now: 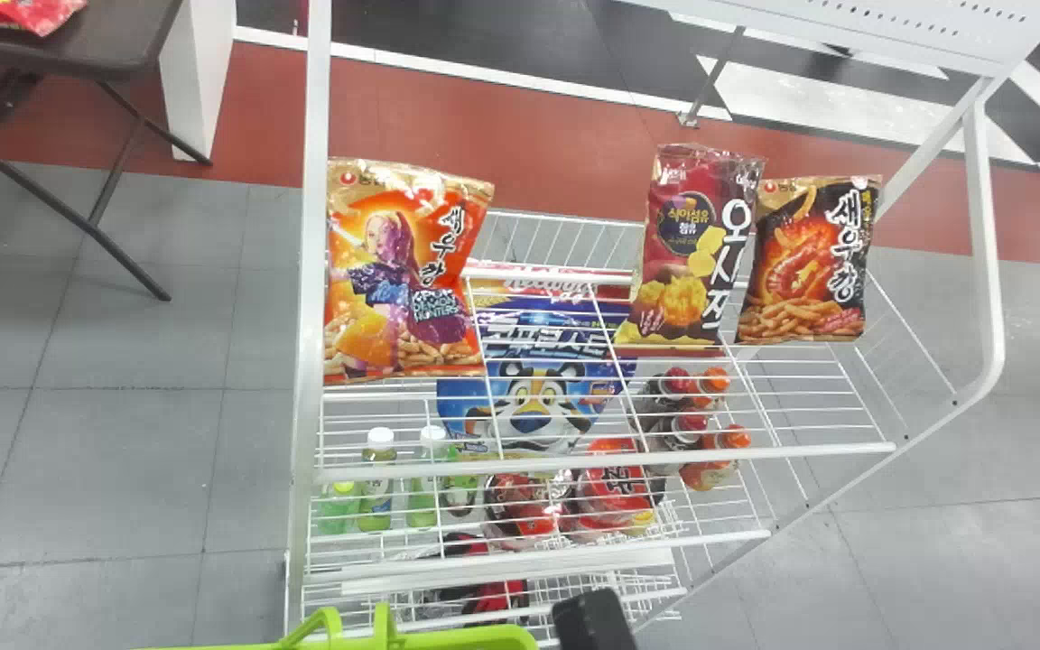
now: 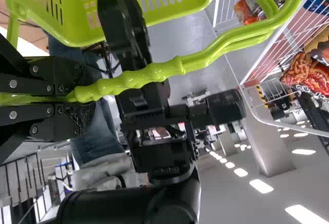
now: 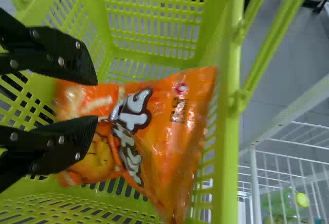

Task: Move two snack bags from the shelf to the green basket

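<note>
Below the top shelf (image 1: 610, 460) I'm seeing cereal (image 1: 533, 397) and bottles (image 1: 376, 492) standing behind white wires. The shelf's front rail is running between the green basket (image 1: 448, 637) and three snack bags, and the left post (image 1: 311, 271) is standing right beside the nearest one. A dark table (image 1: 114, 36) is standing off to the left with a red packet (image 1: 14, 13).

One bag (image 3: 154, 126) is already lying in the basket, orange and shiny, creased, with white, dark-edged lettering. On the shelf, set back from the front edge, an orange bag (image 1: 407, 271) with a purple-haired figure is standing near the left edge; toward the right edge, a dark red bag (image 1: 687, 253) is standing just beside a black-and-red bag (image 1: 809, 262).

My right jaws (image 3: 97, 99) are partly open and still opening over the basketed bag, covering part of it. My left jaws (image 2: 85, 93) are holding the basket's handle (image 2: 154, 72). From the head, the bottom edge is cutting off the basket and a black piece of my right arm (image 1: 594, 621).
</note>
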### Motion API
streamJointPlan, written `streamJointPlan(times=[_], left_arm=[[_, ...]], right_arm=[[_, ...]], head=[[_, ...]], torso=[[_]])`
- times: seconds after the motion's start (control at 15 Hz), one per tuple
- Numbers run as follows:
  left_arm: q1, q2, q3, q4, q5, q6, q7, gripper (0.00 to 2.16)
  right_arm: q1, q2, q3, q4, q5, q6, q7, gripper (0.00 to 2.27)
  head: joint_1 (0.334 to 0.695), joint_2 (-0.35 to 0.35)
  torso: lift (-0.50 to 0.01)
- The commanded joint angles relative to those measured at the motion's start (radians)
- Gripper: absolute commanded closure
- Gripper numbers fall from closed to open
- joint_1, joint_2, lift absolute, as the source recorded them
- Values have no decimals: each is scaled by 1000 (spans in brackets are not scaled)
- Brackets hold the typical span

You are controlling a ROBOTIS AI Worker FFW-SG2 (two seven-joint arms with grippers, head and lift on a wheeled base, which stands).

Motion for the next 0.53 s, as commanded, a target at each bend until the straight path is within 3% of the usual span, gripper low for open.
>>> streamJointPlan(times=[0.0,0.2,0.47], left_arm=[[0,0,-3,0,0,0,1,2148],[0,0,-10,1,-8,0,6,2148],[0,-2,-25,1,-28,0,10,2148]], right_arm=[[-3,1,-73,-49,-55,9,17,76],[-29,18,-93,-89,-34,-115,0,87],[-53,25,14,-14,129,-757,-63,87]], head=[[695,-350],[695,-350],[695,-350]], torso=[[-16],[-16],[-16]])
